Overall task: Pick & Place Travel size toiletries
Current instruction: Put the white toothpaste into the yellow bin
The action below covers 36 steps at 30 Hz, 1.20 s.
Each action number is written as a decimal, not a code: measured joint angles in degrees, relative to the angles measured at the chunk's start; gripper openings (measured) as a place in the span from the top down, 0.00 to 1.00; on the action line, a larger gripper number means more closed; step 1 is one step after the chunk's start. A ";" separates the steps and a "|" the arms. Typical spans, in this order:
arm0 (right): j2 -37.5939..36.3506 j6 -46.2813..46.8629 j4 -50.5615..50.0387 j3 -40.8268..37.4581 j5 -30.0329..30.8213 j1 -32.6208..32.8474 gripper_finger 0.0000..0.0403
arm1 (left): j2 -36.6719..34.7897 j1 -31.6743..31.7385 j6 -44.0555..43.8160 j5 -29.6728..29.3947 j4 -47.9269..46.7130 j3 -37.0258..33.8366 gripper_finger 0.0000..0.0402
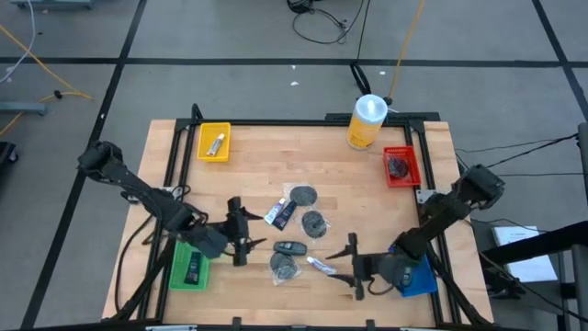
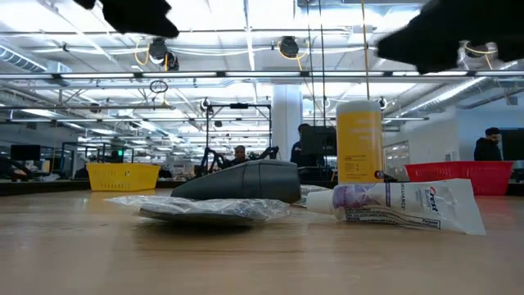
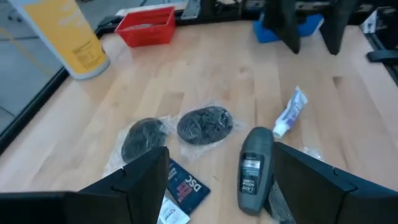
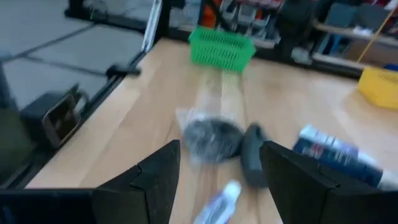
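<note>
A yellow canister (image 1: 367, 122) with a white top stands at the upper middle-right of the high view. A red tray (image 1: 401, 166) sits just below and right of it, holding a dark item. A yellow tray (image 1: 214, 142) at upper left holds a small tube, a green tray (image 1: 189, 267) at lower left holds a dark pack, and a blue tray (image 1: 420, 275) lies at lower right under the right arm.

The travel size toiletries (image 1: 296, 226) lie loose in the centre of the table, between the two grippers. Two dark grey discs in clear wrap (image 1: 309, 209) sit side by side toward the upper right of the cluster, and a third wrapped disc (image 1: 284, 266) lies at its lower edge. A black oblong pack (image 1: 291, 247) lies just above that disc, its long axis running left to right. A white tube (image 1: 322, 266) with a cap lies to the right of them, slanting from upper left to lower right. A dark blue sachet and small tube (image 1: 280, 213) lie tilted at the cluster's left.

The left gripper (image 1: 241, 237) hovers left of the cluster with its fingers spread and empty. The right gripper (image 1: 354, 265) hovers at the lower right, fingers likewise spread, grasping nothing.
</note>
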 joint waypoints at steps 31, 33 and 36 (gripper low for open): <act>10.47 25.98 -8.24 -0.01 -9.15 -3.04 0.89 | 27.26 10.72 6.92 11.51 32.42 0.11 0.32; 9.62 24.78 -8.73 -0.03 -9.06 -3.03 0.97 | 27.60 11.40 7.76 13.06 33.14 0.09 0.32; 7.38 24.18 -8.65 -0.02 -6.14 -2.84 0.97 | 27.58 12.09 8.97 14.03 33.63 0.09 0.32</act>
